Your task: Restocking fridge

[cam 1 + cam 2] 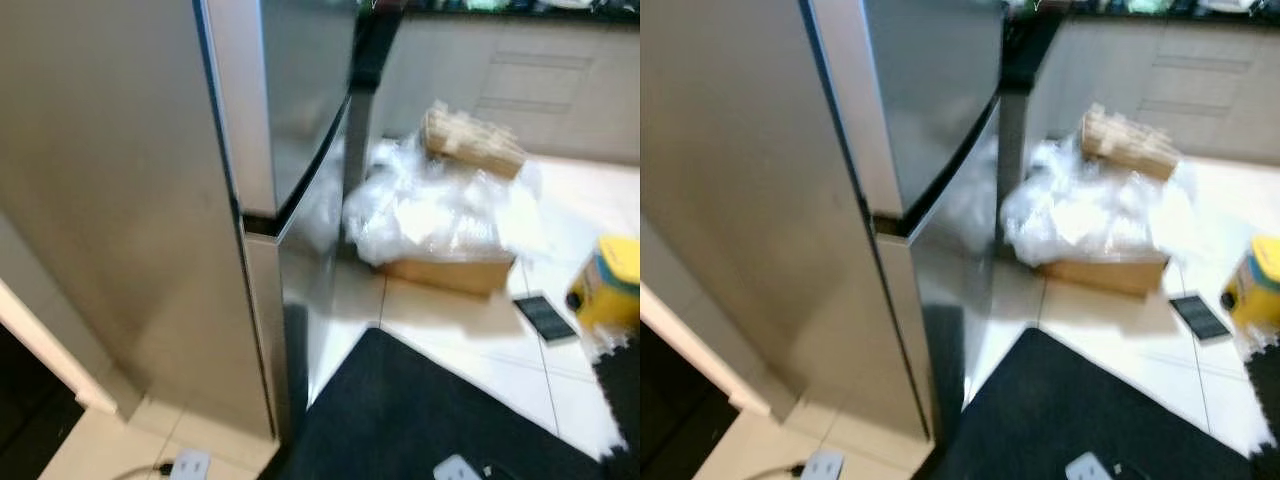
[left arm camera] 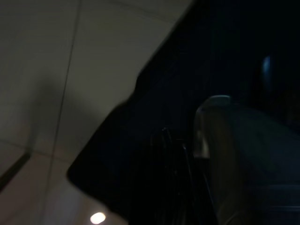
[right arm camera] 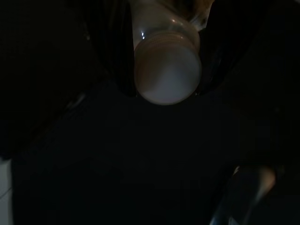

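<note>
A pale bottle sits clamped in the right hand — black mat below it.

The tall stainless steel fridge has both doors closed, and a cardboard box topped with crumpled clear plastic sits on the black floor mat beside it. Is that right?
Not quite. The cardboard box with crumpled clear plastic sits on the pale floor tiles, beyond the black floor mat, as the left eye view shows. The tall stainless steel fridge does have both doors closed.

The tiled floor carries a fridge, black mat and cardboard box.
</note>
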You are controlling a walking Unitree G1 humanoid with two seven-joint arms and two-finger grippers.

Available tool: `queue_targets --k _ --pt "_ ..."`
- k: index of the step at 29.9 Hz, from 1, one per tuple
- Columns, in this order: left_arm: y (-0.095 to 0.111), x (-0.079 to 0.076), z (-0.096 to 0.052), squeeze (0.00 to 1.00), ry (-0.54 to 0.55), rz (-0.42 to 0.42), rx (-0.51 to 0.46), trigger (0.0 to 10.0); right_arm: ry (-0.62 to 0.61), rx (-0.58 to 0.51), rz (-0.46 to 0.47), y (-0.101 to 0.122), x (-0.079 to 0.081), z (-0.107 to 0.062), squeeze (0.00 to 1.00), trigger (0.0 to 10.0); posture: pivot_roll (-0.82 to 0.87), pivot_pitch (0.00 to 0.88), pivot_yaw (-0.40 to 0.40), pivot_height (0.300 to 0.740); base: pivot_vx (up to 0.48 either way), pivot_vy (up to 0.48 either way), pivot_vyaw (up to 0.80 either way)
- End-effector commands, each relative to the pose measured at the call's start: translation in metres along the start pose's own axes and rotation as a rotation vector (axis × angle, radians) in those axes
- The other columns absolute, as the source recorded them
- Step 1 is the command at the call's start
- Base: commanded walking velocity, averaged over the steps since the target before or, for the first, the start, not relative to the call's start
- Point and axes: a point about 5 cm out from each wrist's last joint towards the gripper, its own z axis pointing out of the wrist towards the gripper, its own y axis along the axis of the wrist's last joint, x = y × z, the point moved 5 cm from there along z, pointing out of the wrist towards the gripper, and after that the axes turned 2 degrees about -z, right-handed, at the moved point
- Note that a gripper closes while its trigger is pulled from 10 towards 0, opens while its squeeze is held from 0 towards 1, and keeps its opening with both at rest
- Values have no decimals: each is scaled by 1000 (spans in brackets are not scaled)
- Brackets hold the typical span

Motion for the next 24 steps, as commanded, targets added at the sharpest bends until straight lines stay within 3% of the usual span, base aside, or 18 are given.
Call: queue_targets --k 1,6,24 --pt "-12 3 -2 0 11 -14 30 10000 5 -23 -1 4 2 0 0 10000 7 0 18 740 0 0 0" --pt "-10 1 -1 0 -3 3 25 10000 14 -34 14 5 3 0 0 10000 6 0 17 740 0 0 0" --pt "-11 3 -2 0 -5 1 31 10000 34 -43 42 6 6 0 0 10000 9 0 24 740 0 -455 0"
